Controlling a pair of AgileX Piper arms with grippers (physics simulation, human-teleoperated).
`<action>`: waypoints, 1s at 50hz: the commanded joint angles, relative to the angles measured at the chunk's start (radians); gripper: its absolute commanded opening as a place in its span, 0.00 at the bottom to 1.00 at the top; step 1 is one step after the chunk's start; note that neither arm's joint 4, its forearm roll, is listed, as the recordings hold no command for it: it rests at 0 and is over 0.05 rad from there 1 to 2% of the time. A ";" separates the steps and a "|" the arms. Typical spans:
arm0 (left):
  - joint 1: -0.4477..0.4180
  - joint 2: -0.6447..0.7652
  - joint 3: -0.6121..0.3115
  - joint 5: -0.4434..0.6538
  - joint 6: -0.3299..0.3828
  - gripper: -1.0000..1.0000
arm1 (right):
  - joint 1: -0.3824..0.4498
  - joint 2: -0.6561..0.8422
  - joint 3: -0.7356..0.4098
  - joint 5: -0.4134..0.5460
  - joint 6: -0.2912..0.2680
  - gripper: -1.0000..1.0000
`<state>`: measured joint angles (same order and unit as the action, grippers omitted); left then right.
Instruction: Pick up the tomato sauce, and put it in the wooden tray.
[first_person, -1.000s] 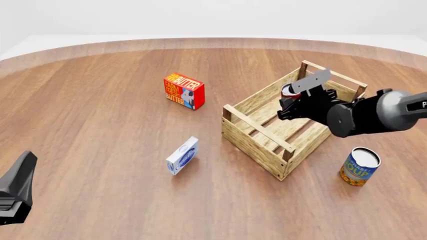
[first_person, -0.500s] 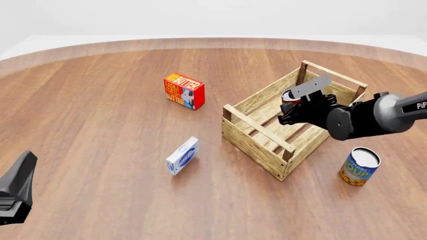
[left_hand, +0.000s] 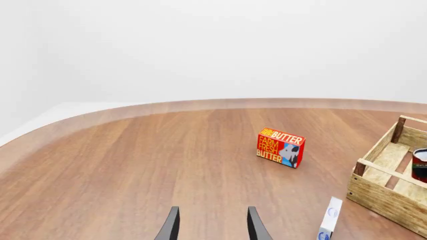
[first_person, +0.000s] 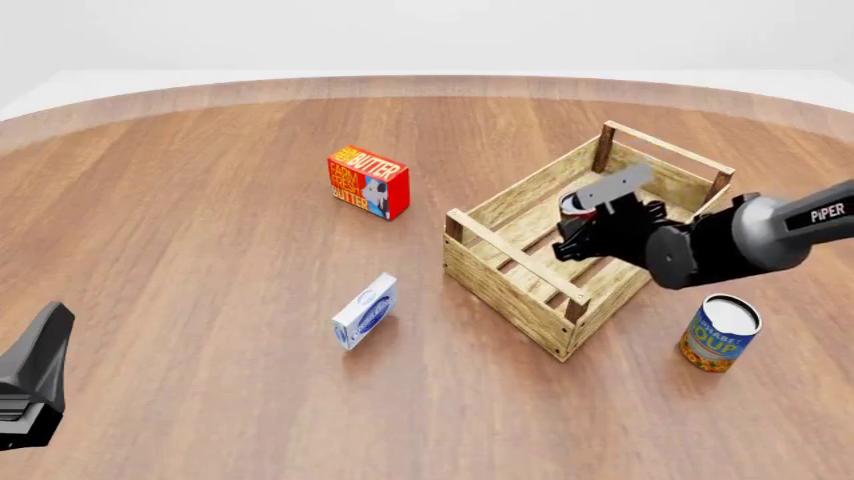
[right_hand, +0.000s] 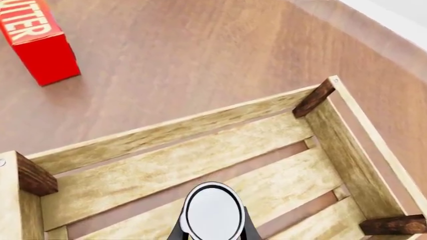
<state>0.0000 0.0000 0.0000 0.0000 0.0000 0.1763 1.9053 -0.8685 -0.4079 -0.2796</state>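
Observation:
The tomato sauce (first_person: 575, 204) is a small can with a red label and a silver top, held low inside the wooden tray (first_person: 503, 286), near its far half. My right gripper (first_person: 583, 226) is shut on it. In the right wrist view the can's silver top (right_hand: 213, 212) sits between the fingers (right_hand: 248, 232), just above the tray's slatted bottom (right_hand: 167, 172). The left wrist view shows the can (left_hand: 420, 165) at the picture's edge, inside the tray (left_hand: 383, 192). My left gripper (first_person: 51, 330) rests at the near left, open (left_hand: 212, 227) and holding nothing.
A red butter box (first_person: 368, 182) stands left of the tray, farther back. A small white-and-blue box (first_person: 364, 311) lies nearer, left of the tray's front corner. A blue-and-yellow soup can (first_person: 718, 333) stands upright just right of the tray's near corner.
My right gripper has come down with the tomato sauce, lowering it from above the tray's rim to down between its walls. The left arm has not moved.

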 joint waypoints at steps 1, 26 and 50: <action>0.000 0.000 0.000 0.000 0.000 1.00 | 0.003 0.017 -0.002 -0.008 0.018 0.00; 0.000 0.000 0.000 0.000 0.000 1.00 | -0.007 0.036 -0.010 -0.009 0.013 0.00; 0.000 0.000 0.000 0.000 0.000 1.00 | -0.002 0.024 -0.006 -0.006 0.020 1.00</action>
<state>0.0000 0.0000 0.0000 0.0000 0.0000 0.1721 1.9349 -0.8738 -0.4153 -0.2679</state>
